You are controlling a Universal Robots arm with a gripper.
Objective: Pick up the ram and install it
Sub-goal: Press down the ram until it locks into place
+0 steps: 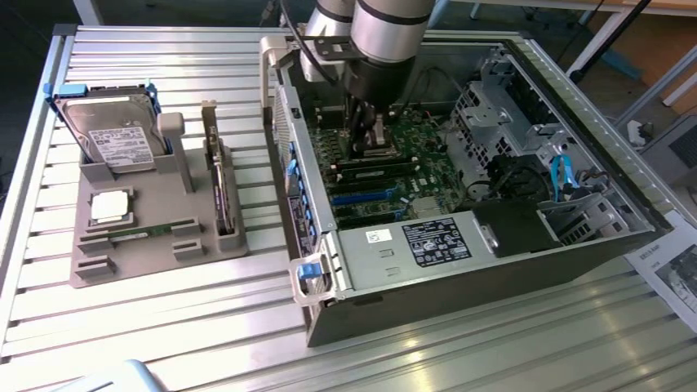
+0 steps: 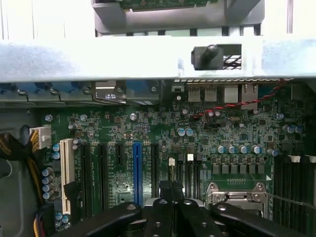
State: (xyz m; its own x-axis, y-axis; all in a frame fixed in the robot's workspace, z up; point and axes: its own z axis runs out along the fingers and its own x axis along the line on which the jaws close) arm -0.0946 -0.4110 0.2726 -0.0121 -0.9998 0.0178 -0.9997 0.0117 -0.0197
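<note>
A ram (image 1: 139, 235), a thin green strip, lies in a slot of the grey holder (image 1: 153, 253) on the exterior view's left, outside the computer. My gripper (image 1: 365, 140) is down inside the open computer case (image 1: 436, 261), just above the green motherboard (image 1: 430, 167). In the wrist view the gripper (image 2: 173, 191) is shut, its black fingers (image 2: 165, 190) pressed together with nothing visible between them. It hangs beside the silver processor socket (image 2: 237, 193). Dark memory slots (image 2: 294, 182) with white clips lie a little beyond that socket.
The holder also carries a hard drive (image 1: 109, 135), a square silver processor chip (image 1: 109, 206) and an upright dark expansion card (image 1: 221, 192). A metal case rail (image 2: 148, 59) crosses close above the board. Blue and black card slots (image 2: 137, 168) and cables (image 1: 561, 175) fill the case.
</note>
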